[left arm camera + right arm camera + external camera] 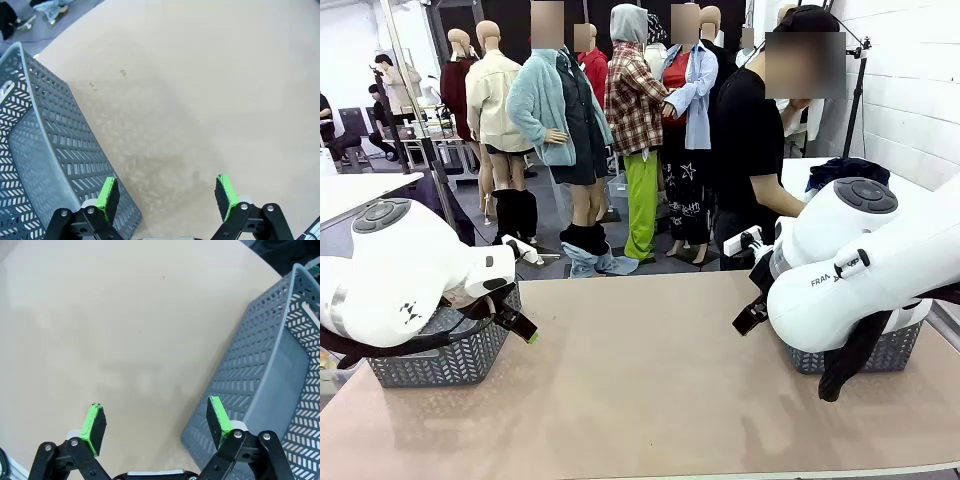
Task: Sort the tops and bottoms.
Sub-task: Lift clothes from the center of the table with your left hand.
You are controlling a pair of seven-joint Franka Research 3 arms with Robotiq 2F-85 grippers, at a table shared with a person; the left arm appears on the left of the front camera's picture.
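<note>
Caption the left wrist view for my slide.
Open left gripper above the beige table, beside a grey perforated basket.

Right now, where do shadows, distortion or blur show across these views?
Front view: even light, sharp throughout. Left wrist view: mottled shadow on the table beside the grey basket. Right wrist view: faint shadow band across the table; the wide lens bows its far edge.

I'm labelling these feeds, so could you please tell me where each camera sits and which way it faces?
Front: fixed between the arms, facing across the table at the person; left arm, right arm, left basket, right basket show.
Left wrist: on that wrist, looking down past the open left end effector at table and left basket.
Right wrist: same, past the open right end effector, right basket.
Shared: front and each wrist view see one basket.
</note>
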